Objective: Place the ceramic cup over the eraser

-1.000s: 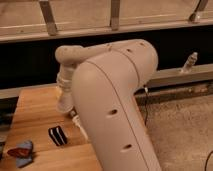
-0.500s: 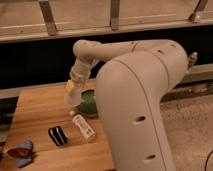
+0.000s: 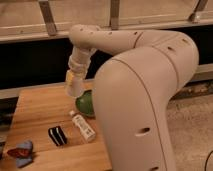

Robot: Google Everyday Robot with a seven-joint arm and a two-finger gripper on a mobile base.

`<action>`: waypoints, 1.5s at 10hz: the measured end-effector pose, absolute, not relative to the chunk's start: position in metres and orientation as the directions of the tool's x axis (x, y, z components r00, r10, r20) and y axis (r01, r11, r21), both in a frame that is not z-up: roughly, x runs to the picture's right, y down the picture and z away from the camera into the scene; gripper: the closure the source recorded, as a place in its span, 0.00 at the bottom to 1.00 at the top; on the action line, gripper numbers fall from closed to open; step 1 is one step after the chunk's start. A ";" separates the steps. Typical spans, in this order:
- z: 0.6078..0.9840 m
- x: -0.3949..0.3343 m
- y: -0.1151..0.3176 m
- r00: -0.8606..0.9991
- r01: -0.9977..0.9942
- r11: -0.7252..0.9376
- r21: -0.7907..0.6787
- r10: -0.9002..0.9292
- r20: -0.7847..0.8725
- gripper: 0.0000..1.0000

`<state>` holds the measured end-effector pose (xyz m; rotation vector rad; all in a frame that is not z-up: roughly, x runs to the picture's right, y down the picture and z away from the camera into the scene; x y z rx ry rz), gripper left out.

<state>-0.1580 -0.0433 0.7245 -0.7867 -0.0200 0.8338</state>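
Note:
The eraser, a black block with white stripes, lies on the wooden table near its front. My gripper hangs from the wrist above the table, behind and to the right of the eraser, just left of the green bowl. A pale tapered shape sits at the gripper's tip. I cannot tell if it is the ceramic cup or part of the gripper. No cup stands anywhere else on the table.
A slim white labelled bottle lies between the eraser and the bowl. Blue-and-red flat pieces lie at the table's front left corner. My bulky arm covers the table's right side. A railing and dark wall run behind.
The arm has swung to the right, uncovering the bowl and the bottle. The gripper has moved slightly up and right, from beside the eraser towards the bowl.

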 end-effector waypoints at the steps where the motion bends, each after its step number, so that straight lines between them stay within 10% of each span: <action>1: 0.720 -0.163 -0.041 0.701 -0.648 0.421 -0.635 0.655 -0.281 1.00; 15: 0.606 -0.195 0.058 0.772 -0.583 0.461 -0.669 0.569 -0.282 1.00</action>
